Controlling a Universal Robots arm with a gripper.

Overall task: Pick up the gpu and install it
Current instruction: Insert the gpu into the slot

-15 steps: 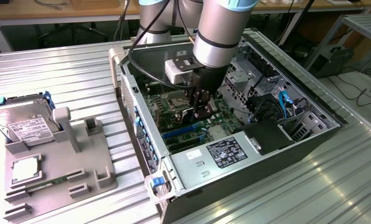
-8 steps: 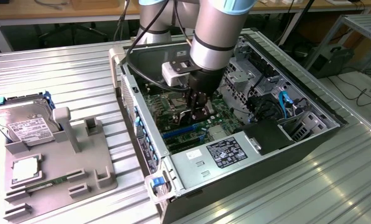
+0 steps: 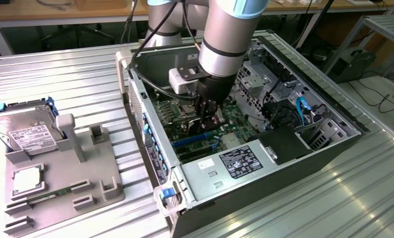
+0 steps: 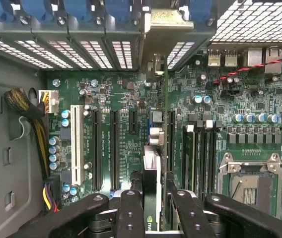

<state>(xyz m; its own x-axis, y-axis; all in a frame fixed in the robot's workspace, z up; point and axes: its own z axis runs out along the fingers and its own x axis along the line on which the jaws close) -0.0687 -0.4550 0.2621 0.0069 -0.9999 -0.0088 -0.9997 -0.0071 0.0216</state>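
- Ribbed metal sheeting forms the counter, with workshop benches and cables along the far side of the room.
- An open computer case lies on its side on the counter, its motherboard facing up; inside are a power supply at the near end, a drive cage with blue cables on the exterior view's right, and an empty CPU socket.
- The end effector reaches down into the case, its fingers pinching the gpu by its upper edge.
- In the wrist view the gpu appears edge-on, held upright between the fingers, its silver bracket up against the case's rear slot openings, the card lined up along a long expansion slot. Whether it has seated I cannot tell.
- Judging by its look, the gpu is a light, stiff, thin board, fragile at its components and edge contacts, so a hold on the bare top edge near the middle seems safest, with pressure kept straight down.
- On the exterior view's left, a grey parts fixture holds a hard drive standing in a slot, a CPU lying flat, and a narrow memory stick.
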